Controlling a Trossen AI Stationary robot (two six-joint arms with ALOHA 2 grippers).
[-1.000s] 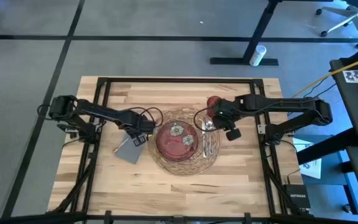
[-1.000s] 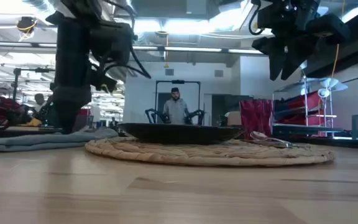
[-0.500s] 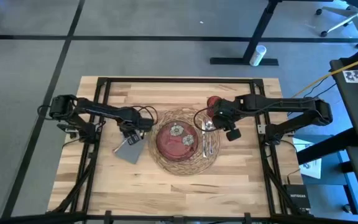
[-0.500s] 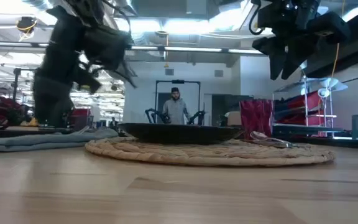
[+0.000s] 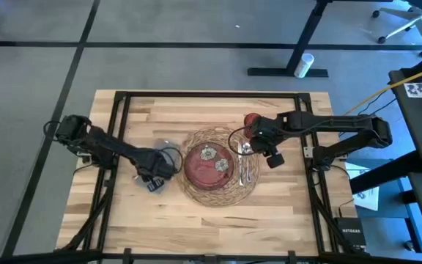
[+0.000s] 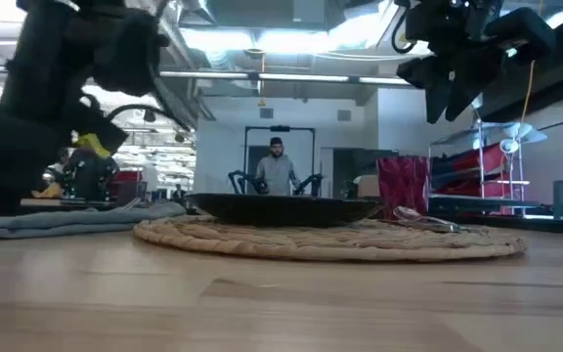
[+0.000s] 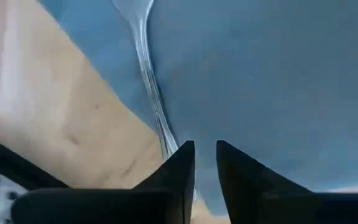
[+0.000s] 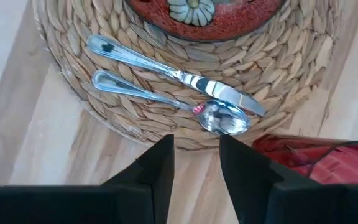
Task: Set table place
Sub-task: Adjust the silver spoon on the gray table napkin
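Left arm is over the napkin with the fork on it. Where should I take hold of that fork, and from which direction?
Grip the fork on its thin handle, coming straight down from above. It lies flat on the gray napkin, so only its narrow sides offer the fingers a hold. The left gripper hangs over the handle's end, jaws slightly apart; set them across the handle, not along it.

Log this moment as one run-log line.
left gripper: over fork on napkin | right gripper: above spoon, knife on mat

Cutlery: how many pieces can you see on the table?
3. A knife and a spoon lie side by side on the straw mat beside the plate; a fork lies on the napkin. Others may be hidden.
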